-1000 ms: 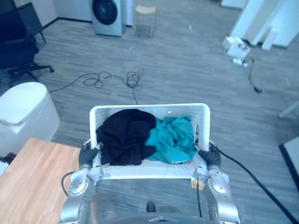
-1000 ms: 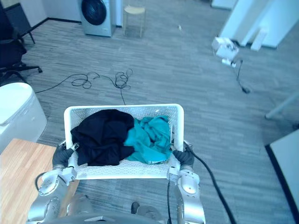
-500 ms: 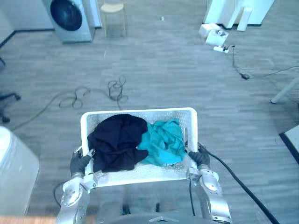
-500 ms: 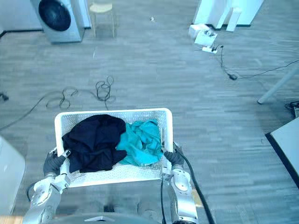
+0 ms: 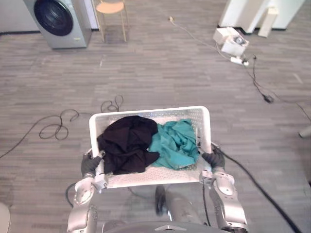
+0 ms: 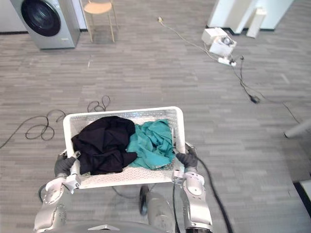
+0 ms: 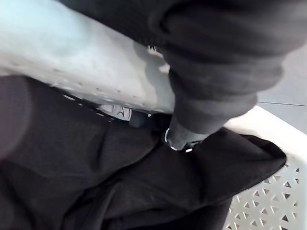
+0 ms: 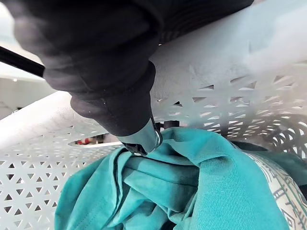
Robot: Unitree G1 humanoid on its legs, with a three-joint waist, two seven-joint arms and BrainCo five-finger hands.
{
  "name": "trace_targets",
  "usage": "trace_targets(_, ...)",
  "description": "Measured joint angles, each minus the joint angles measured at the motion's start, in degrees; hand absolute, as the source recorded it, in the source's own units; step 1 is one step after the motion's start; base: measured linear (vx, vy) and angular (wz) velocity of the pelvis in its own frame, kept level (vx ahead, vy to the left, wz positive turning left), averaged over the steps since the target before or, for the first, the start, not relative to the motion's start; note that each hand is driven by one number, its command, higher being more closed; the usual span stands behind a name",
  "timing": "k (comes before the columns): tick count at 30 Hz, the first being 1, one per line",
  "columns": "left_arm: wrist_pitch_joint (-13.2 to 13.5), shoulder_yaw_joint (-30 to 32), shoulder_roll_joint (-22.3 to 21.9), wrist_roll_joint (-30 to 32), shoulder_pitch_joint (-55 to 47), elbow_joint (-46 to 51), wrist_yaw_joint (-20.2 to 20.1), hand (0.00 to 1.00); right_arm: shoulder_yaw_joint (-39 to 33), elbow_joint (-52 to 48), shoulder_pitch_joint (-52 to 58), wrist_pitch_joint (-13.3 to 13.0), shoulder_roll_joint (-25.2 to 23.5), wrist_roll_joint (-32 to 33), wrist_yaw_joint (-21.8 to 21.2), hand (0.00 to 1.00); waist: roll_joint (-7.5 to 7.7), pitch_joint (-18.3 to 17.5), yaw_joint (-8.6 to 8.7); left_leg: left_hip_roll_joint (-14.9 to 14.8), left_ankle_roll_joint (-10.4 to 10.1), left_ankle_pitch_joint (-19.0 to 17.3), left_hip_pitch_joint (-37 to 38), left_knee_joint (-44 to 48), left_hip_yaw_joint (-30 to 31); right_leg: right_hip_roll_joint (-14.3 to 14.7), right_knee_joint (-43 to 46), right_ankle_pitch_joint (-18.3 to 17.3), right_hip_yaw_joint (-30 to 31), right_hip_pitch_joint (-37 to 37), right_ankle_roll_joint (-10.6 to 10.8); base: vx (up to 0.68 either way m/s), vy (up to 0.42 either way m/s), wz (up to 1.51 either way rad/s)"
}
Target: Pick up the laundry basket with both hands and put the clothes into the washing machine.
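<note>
As both clasp the laundry basket, left robot hand, right robot hand, one each side

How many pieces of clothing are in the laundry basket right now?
2. A crumpled black garment fills the left half of the white perforated plastic laundry basket; a crumpled teal garment lies touching it on the right. More may be buried underneath.

The white perforated plastic laundry basket is smooth and faintly glossy. The crumpled black cloth and the teal cloth look soft and matt.
</note>
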State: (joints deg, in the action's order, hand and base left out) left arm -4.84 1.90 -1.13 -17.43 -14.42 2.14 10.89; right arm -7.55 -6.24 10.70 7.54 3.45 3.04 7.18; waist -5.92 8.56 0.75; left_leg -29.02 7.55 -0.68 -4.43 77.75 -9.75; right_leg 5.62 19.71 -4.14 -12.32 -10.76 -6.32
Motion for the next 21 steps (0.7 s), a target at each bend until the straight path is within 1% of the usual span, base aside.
trace_targets(1, 0.0, -0.01, 0.05, -0.24, 0.03, -0.05, 0.01, 1.0, 0.2, -0.01, -0.02, -0.02, 0.19, 0.08, 0.34, 1.0, 0.6, 0.59, -0.25, -0.38, 1.43, -2.16, -2.25, 3.83, -0.6, 0.14, -1.82, -0.9, 0.53, 3.86, 0.09, 0.74, -0.214, -0.07)
trace_targets(2, 0.12, 0.06, 0.14, -0.75, 0.0, -0.03, 0.03, 1.0, 0.61, -0.14, -0.02, -0.15, 0.4, 0.57, 0.83, 1.0, 1.76, 0.9, -0.47, 0.39, 2.6, -5.67, -5.68, 6.19, -2.24, -0.32, -5.12, -2.45, 1.45, 9.05, 0.42, 0.67, -0.162, -0.06)
trace_targets(3, 0.72, 0.0, 0.14, -1.6, 0.13, 0.16, 0.02, 1.0, 0.69, -0.98, -0.22, -0.3, 0.85, 1.2, 0.93, 1.0, 2.32, 0.67, -1.37, 2.76, 1.17, -8.83, -9.68, 2.79, -4.03, -1.13, -6.66, -4.68, 2.74, 12.07, 0.76, 0.76, -0.147, -0.22)
trace_targets(4, 1.17, 0.05, 0.0, -1.86, 0.18, 0.64, 0.03, 1.0, 0.9, -1.86, -0.71, -0.33, 1.37, 1.24, 0.96, 1.0, 2.47, 1.04, -2.0, 5.05, 0.13, -10.51, -12.97, -2.43, -5.51, -1.35, -6.86, -6.79, 4.08, 13.53, 0.24, 0.59, -0.074, -0.32)
trace_targets(5, 1.23, 0.09, -0.12, -2.22, 0.24, 1.02, 0.07, 1.0, 1.08, -2.0, -1.2, -0.39, 1.87, 1.34, 0.96, 1.0, 2.03, 1.03, -2.2, 6.69, -0.53, -11.25, -14.79, -6.8, -6.04, -1.47, -7.02, -7.75, 4.65, 14.39, 0.22, 0.58, -0.01, -0.27)
trace_targets(6, 1.24, 0.19, -0.15, -2.31, 0.3, 1.42, 0.21, 1.0, 1.33, -1.66, -2.26, -0.32, 2.35, 1.5, 1.0, 1.0, 1.68, 1.01, -2.47, 11.47, -3.02, -12.28, -17.29, -19.39, -6.3, -2.51, -7.1, -9.88, 5.25, 16.1, 0.41, 0.6, 0.044, -0.28)
trace_targets(7, 1.24, 0.36, -0.3, -2.45, 0.17, 1.55, 0.52, 1.0, 1.79, -1.68, -2.52, -0.33, 3.11, 1.51, 1.01, 1.0, 1.81, 1.12, -3.01, 15.92, -6.72, -11.42, -17.58, -35.72, -7.43, -3.72, -7.8, -11.9, 6.02, 18.56, 0.69, 0.62, 0.063, -0.24)
trace_targets(8, 1.24, 0.51, -0.51, -2.5, 0.03, 1.78, 0.64, 1.0, 1.9, -1.68, -2.59, -0.34, 3.34, 1.56, 0.98, 1.0, 1.76, 1.09, -3.13, 17.62, -8.49, -9.86, -17.56, -43.57, -8.16, -4.1, -8.76, -12.6, 6.26, 20.13, 1.23, 0.67, 0.088, -0.23)
trace_targets(9, 1.24, 0.61, -0.78, -2.48, -0.33, 2.45, 0.91, 1.0, 1.86, -1.6, -2.99, -0.35, 3.57, 1.61, 0.98, 1.0, 1.44, 0.9, -3.49, 19.4, -10.91, -6.39, -17.59, -55.46, -8.87, -4.25, -10.37, -13.56, 6.76, 22.45, 1.99, 0.69, 0.113, -0.39)
trace_targets(10, 1.24, 0.29, -1.19, -2.25, -1.69, 4.83, 1.24, 1.0, 1.87, -1.59, -3.7, -0.43, 3.95, 1.63, 0.96, 1.0, 1.18, 0.33, -4.65, 20.73, -12.82, -3.74, -18.67, -64.6, -9.53, -4.52, -13.16, -14.92, 7.57, 26.47, 5.41, 1.05, 0.228, -0.49)
trace_targets(11, 1.22, -0.01, -1.78, -1.95, -2.31, 5.33, 1.2, 1.0, 1.78, -1.58, -3.33, -0.46, 3.68, 1.67, 0.84, 1.0, 1.69, -0.36, -5.01, 23.14, -10.97, -2.91, -18.93, -64.75, -9.34, -5.58, -10.5, -16.73, 8.4, 28.66, 7.84, 0.96, 0.247, -0.47)
trace_targets(12, 1.22, 0.1, -2.26, -1.56, -2.79, 5.29, 1.19, 1.0, 1.84, -1.47, -3.28, -0.51, 3.64, 1.62, 0.84, 1.0, 1.83, -0.75, -5.12, 24.93, -6.48, 0.35, -18.51, -64.16, -7.09, -6.7, -4.31, -18.24, 8.65, 27.55, 9.13, 1.05, 0.317, -0.26)
trace_targets(13, 1.22, 0.19, -1.79, -1.16, -3.82, 5.5, 1.17, 1.0, 1.97, -1.27, -2.52, -0.53, 2.64, 1.49, 0.79, 1.0, 3.79, -1.94, -5.09, 27.79, -1.41, 3.99, -17.43, -60.52, -6.17, -10.28, 13.97, -18.68, 10.41, 22.0, 12.0, 0.73, 0.236, -0.16)
trace_targets(14, 1.23, 0.18, -1.13, -1.03, -4.13, 5.8, 1.15, 1.0, 2.04, -0.87, -2.34, -0.6, 2.39, 1.48, 0.78, 1.0, 5.59, -1.96, -5.07, 28.71, -0.38, 3.23, -16.89, -58.16, -6.79, -12.08, 22.68, -16.28, 11.45, 18.8, 15.41, 0.89, 0.244, -0.03)
trace_targets(15, 1.2, 0.13, 0.36, -0.95, -4.11, 5.95, 1.16, 1.0, 2.09, 1.43, -2.41, -1.12, 0.86, 1.39, 0.77, 1.0, 9.15, -2.38, -4.74, 31.07, 0.97, -1.25, -16.01, -53.22, -7.42, -15.05, 37.24, -4.46, 13.19, 12.88, 18.29, 0.69, 0.134, 0.14)
trace_targets(16, 1.11, -0.01, 0.88, -0.91, -4.09, 5.96, 1.18, 1.0, 2.02, 2.73, -2.76, -1.15, 0.08, 1.39, 0.77, 1.0, 10.12, -2.56, -4.18, 31.97, 0.98, -3.64, -15.06, -51.62, -6.91, -16.48, 42.8, -1.15, 12.96, 10.77, 17.94, 0.85, 0.123, 0.31)
trace_targets(17, 0.54, 0.34, 1.36, -0.56, -4.19, 5.93, 1.36, 1.0, 1.78, 4.71, -3.4, -1.13, -1.1, 1.16, 0.71, 1.0, 10.33, -2.28, -3.39, 33.1, 1.18, -7.52, -11.28, -50.54, -5.09, -17.44, 51.02, -1.73, 10.91, 6.96, 15.45, 0.85, 0.085, 0.35)
trace_targets(18, 0.32, 0.22, 1.66, 0.04, -4.23, 5.93, 1.4, 1.0, 1.79, 5.41, -3.05, -1.12, -1.44, 1.15, 0.74, 1.0, 9.22, -1.55, -2.92, 33.37, 0.6, -9.31, -6.96, -51.47, -2.85, -17.23, 53.96, -3.5, 8.41, 5.48, 12.3, 0.99, 0.094, 0.61)
trace_targets(19, 0.29, -0.01, 1.84, 0.22, -4.23, 5.95, 1.38, 1.0, 1.91, 5.2, -2.12, -1.14, -1.46, 1.21, 0.73, 1.0, 7.12, -0.5, -1.78, 32.83, 0.27, -10.67, -0.71, -54.2, 0.23, -16.27, 54.3, -5.86, 4.5, 3.89, 8.84, 0.94, 0.055, 0.89)
trace_targets(20, 0.32, -0.28, 2.04, 0.24, -4.17, 6.25, 1.36, 1.0, 2.08, 4.79, -1.34, -1.39, -1.49, 1.27, 0.73, 1.0, 5.37, -0.98, -0.46, 31.69, -0.09, -11.34, 3.64, -57.23, 3.6, -14.38, 51.57, -7.99, 1.54, 0.07, 6.94, 0.74, 0.015, 0.98)
trace_targets(21, 0.38, -0.43, 2.38, 0.24, -3.91, 6.48, 1.35, 1.0, 2.02, 4.58, -1.3, -1.78, -1.51, 1.3, 0.74, 1.0, 4.71, -1.3, 0.02, 31.12, -0.44, -11.56, 5.36, -58.86, 5.25, -13.23, 48.98, -8.99, 0.88, -2.45, 6.55, 0.71, -0.038, 1.17)
